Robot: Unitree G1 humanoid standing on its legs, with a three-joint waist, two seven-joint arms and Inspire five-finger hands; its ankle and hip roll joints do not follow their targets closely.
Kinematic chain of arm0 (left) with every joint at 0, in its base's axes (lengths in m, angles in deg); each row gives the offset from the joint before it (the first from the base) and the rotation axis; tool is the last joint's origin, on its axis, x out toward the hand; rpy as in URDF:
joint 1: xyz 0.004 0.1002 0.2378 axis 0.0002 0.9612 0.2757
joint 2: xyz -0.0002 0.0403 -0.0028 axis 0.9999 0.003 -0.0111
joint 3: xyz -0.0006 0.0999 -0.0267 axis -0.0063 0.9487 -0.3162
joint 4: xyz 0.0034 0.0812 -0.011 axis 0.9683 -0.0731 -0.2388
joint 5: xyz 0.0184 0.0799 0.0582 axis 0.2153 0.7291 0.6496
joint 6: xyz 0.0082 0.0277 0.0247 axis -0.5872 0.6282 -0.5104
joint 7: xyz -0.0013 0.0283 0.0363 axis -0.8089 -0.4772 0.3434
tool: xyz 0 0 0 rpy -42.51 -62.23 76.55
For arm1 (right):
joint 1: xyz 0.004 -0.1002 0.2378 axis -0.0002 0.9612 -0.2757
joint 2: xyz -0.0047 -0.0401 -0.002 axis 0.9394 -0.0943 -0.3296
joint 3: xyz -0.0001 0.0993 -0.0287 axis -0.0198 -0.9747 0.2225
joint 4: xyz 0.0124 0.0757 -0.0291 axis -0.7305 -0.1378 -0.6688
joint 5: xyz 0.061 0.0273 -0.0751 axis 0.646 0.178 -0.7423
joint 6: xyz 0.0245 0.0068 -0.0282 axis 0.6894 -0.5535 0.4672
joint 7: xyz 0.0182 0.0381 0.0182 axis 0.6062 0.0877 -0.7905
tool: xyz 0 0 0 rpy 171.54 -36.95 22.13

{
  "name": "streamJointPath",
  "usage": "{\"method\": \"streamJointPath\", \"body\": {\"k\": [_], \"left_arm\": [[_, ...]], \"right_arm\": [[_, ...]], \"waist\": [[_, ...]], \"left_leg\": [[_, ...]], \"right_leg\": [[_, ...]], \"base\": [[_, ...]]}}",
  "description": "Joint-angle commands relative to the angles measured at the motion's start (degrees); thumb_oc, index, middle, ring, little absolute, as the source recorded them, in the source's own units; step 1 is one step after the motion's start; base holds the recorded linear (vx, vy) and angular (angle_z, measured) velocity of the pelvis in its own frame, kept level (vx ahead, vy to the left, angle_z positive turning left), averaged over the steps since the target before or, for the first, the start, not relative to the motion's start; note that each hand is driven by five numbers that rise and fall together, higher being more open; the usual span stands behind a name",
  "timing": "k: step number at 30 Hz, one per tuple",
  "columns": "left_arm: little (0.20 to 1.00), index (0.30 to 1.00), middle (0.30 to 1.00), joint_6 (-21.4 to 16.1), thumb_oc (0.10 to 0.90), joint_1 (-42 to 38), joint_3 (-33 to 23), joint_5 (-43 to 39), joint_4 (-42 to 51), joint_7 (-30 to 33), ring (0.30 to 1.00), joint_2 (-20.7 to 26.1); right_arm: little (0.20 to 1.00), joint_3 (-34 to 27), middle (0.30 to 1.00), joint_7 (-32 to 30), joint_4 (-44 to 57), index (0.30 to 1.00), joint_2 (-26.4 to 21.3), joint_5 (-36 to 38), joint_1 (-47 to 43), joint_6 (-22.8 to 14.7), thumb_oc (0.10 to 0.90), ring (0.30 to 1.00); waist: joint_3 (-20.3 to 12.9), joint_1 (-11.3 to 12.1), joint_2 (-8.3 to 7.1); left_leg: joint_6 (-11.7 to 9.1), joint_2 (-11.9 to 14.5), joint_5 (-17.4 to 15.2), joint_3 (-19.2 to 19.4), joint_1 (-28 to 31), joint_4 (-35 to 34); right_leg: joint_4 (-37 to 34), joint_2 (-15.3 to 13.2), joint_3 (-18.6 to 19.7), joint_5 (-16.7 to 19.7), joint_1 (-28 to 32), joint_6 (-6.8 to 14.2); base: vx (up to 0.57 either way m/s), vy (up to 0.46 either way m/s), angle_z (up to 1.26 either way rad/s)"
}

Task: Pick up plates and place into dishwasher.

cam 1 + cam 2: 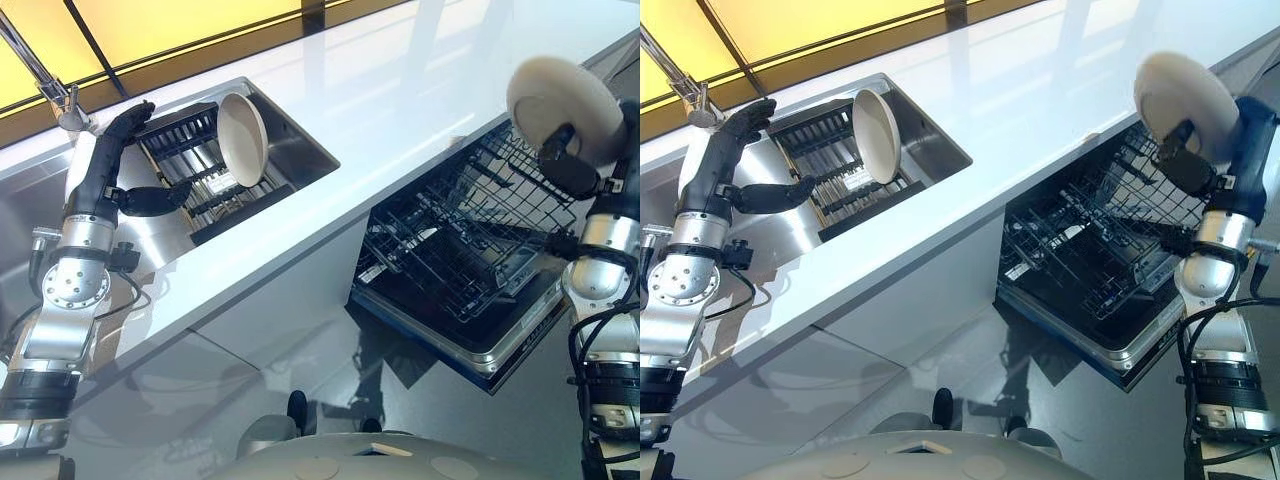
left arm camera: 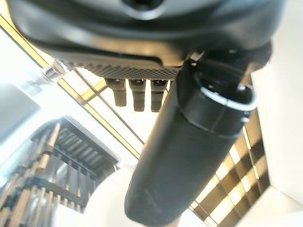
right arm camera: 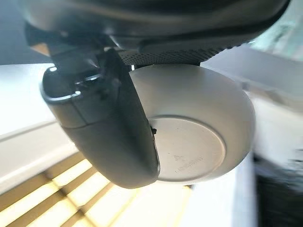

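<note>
A long white counter (image 1: 420,110) holds a steel sink (image 1: 300,140). The right hand (image 1: 568,165) grips a round cream plate (image 1: 565,105) above the black wire dishwasher rack (image 1: 470,250). Another cream plate (image 1: 242,138) stands in the sink's dark rack (image 1: 185,150), beside the open left hand (image 1: 125,165).

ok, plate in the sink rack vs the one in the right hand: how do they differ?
The plate in the sink rack stands on edge, untouched; the plate in the right hand is pinched by the right hand and raised above the dishwasher rack. The rack plate shows its hollow face to the head camera; the held plate shows its underside with the foot ring in the right wrist view. The open left hand hovers beside the rack plate. Both look cream, round, similar.
</note>
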Motion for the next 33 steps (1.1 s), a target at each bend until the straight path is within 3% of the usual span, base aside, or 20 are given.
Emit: {"method": "streamJointPath", "body": {"k": [1,12,20,27,33], "left_arm": [[0.9,0.9,0.9,-3.77,0.8,-2.6,-6.13,-1.67,-1.37,4.14,0.9,2.27],[0.9,0.9,0.9,-2.09,0.8,-5.98,-2.39,-3.98,-6.89,4.36,0.9,4.35],[0.9,0.9,0.9,-2.1,0.8,-12.48,2.02,-6.53,-8.08,5.84,0.9,6.24],[0.9,0.9,0.9,-2.41,0.8,-15.36,4.39,-7.16,-8.63,6.24,0.9,6.73],[0.9,0.9,0.9,-2.41,0.8,-15.97,5.11,-7.76,-8.96,5.57,0.9,7.01]], "right_arm": [[0.2,-5.59,0.3,-3.4,0.36,0.3,-3.89,3.07,-2.96,-2.2,0.1,0.3],[0.2,-0.74,0.3,-2.54,-15.71,0.3,-7.42,1.52,-4.53,3.51,0.1,0.3],[0.2,7.63,0.3,-7.14,-24.18,0.3,-10.7,2.57,-15.0,10.25,0.1,0.3],[0.2,12.81,0.3,-11.5,-28.12,0.3,-12.18,1.66,-22.9,13.6,0.1,0.3],[0.2,15.8,0.3,-9.52,-30.11,0.3,-12.67,0.64,-25.98,18.16,0.1,0.3]], "waist": [[-4.72,-0.14,0.81],[-1.74,0.69,1.65],[2.4,2.75,2.55],[4.55,4.27,2.77],[4.85,4.98,2.7]], "left_leg": [[0.98,-0.7,-7.54,1.11,2.77,0.9],[0.75,-0.69,-7.06,0.24,1.06,2.17],[0.23,-1.02,-5.89,-1.94,-3.06,3.2],[0.24,-1.33,-5.44,-3.52,-4.79,3.82],[0.37,-1.56,-5.13,-3.99,-5.08,3.56]], "right_leg": [[7.54,-0.15,-1.78,-0.84,-5.19,2.55],[9.16,-0.79,-2.85,-0.76,-6.81,2.64],[9.4,-1.18,-3.73,-0.33,-9.35,2.37],[9.86,-1.49,-4.38,-0.49,-10.32,2.14],[9.84,-1.69,-4.66,-0.42,-10.56,2.21]], "base": [[0.05,-0.021,0.02],[0.03,-0.017,0.03],[-0.06,-0.003,0.16],[-0.02,0.009,0.1],[0.02,0.022,0.11]]}}
